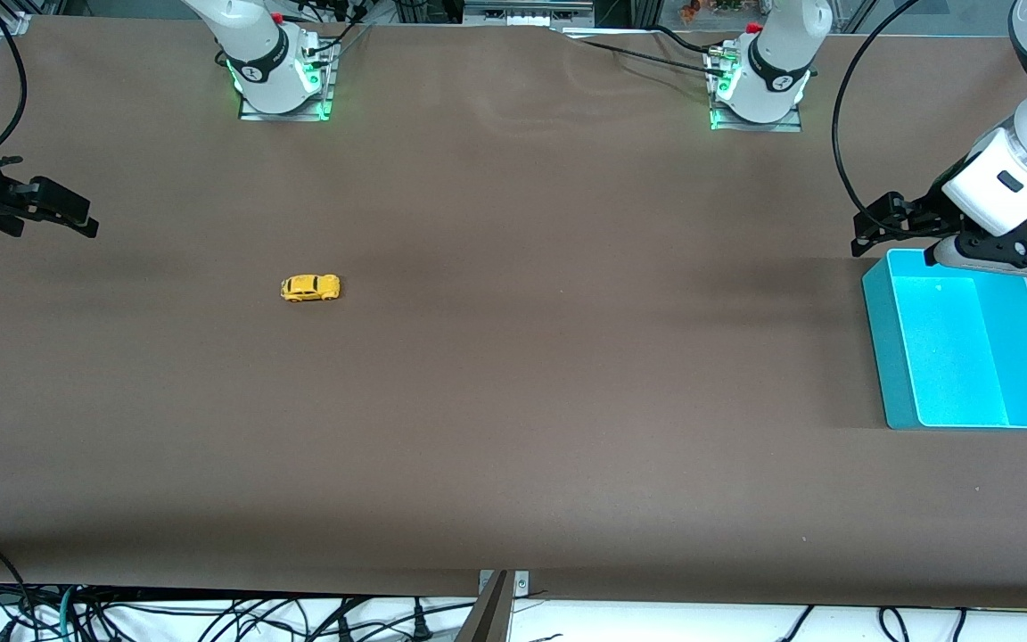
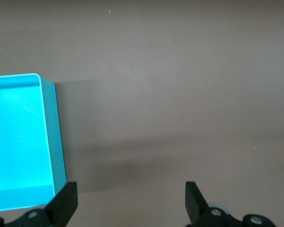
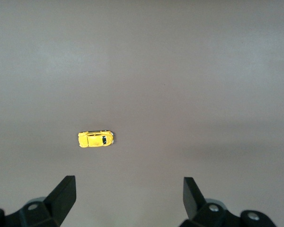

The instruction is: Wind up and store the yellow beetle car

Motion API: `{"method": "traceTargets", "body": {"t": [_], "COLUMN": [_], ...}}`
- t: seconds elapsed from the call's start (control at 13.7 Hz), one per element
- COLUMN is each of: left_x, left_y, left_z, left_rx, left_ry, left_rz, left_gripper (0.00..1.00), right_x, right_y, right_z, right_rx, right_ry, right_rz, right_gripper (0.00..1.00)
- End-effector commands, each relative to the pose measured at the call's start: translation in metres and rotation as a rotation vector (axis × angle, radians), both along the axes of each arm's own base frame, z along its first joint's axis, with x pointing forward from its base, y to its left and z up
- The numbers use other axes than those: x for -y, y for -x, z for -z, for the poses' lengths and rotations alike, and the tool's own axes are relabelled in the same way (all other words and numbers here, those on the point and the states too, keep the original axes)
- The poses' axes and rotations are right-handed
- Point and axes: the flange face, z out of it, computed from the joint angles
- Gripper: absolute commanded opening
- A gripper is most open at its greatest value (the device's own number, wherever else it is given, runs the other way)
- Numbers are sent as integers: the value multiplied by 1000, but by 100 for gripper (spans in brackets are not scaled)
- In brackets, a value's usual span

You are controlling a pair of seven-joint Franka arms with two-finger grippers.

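Yellow beetle car (image 1: pixel 310 287) sits on its wheels on the brown counter (image 1: pixel 513 401), toward right arm's end, nothing touching it. Turquoise bin (image 1: pixel 890 357) at left arm's end, well apart from car.

Right gripper (image 1: pixel 63 214) up over counter edge, arm mostly cut off; fingers (image 3: pixel 64 194) spread wide, holding nothing.

Left gripper (image 1: pixel 875 227) over bin's corner, wide open, holding nothing; fingertips only partly seen.
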Motion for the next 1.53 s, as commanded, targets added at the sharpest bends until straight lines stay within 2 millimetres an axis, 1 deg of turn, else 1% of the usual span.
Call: {"method": "traceTargets", "body": {"t": [0.0,0.07,0.58,0.73,0.87,0.95,1.02,1.24,1.31,1.46], "left_x": [-1,-1,-1,1,5,7,7,7,7,7], "left_y": [-2,-2,-2,-2,-2,-4,-6,-6,-6,-6], "left_z": [-3,-4,-4,-4,-7,-11,-9,-9,-9,-9], "left_rx": [-7,-6,-4,-6,2,12,9,9,9,9], "left_ry": [22,23,23,23,24,24,23,23,23,23], "left_rz": [14,15,18,20,24,28,29,29,29,29], "left_gripper": [100,100,100,100,100,100,100,100,100,100], "right_x": [4,3,3,4,4,3,3,1,-1,-13], "right_y": [-1,-3,-2,-3,-3,-3,-3,-9,-8,-7], "right_z": [-2,1,3,5,7,7,9,27,28,31], "right_rx": [-16,-15,-28,-32,-38,-38,-44,-82,-93,-113], "right_ry": [-12,-7,3,3,3,3,3,0,0,-2], "right_rz": [23,18,17,19,17,16,16,6,3,-26], "right_gripper": [100,100,100,100,100,100,100,100,100,100]}}
